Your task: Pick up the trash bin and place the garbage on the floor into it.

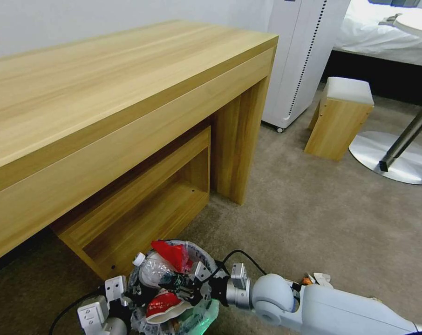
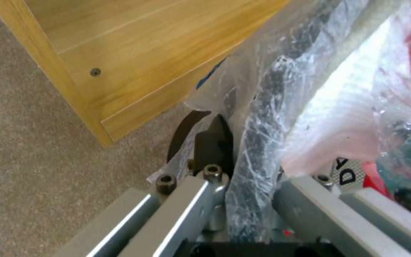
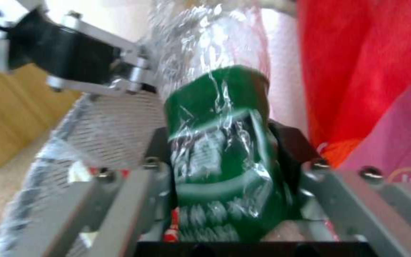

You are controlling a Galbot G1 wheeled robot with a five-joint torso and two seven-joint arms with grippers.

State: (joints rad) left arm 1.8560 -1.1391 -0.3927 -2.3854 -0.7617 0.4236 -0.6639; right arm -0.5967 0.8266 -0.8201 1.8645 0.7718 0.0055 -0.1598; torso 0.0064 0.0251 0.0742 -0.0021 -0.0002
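The trash bin (image 1: 192, 245), lined with a crinkled clear bag, sits low in front of me by the desk's corner. It holds garbage: a red wrapper (image 1: 173, 253) and a red-white cup (image 1: 163, 304). My left gripper (image 1: 127, 297) is shut on the bin's bagged rim (image 2: 267, 107), one finger on each side of it (image 2: 248, 171). My right gripper (image 1: 185, 286) reaches over the bin's opening, opening around a green-labelled bottle (image 3: 215, 142) between its fingers (image 3: 229, 160). A few small scraps (image 1: 316, 278) lie on the carpet beside my right arm.
A wooden desk (image 1: 104, 93) with a low open shelf (image 1: 141, 204) under it stands right behind the bin. A white appliance (image 1: 299, 56), a cushioned wooden stool (image 1: 341, 121) and a metal table base (image 1: 392, 158) stand farther right. Open carpet (image 1: 313, 214) lies between.
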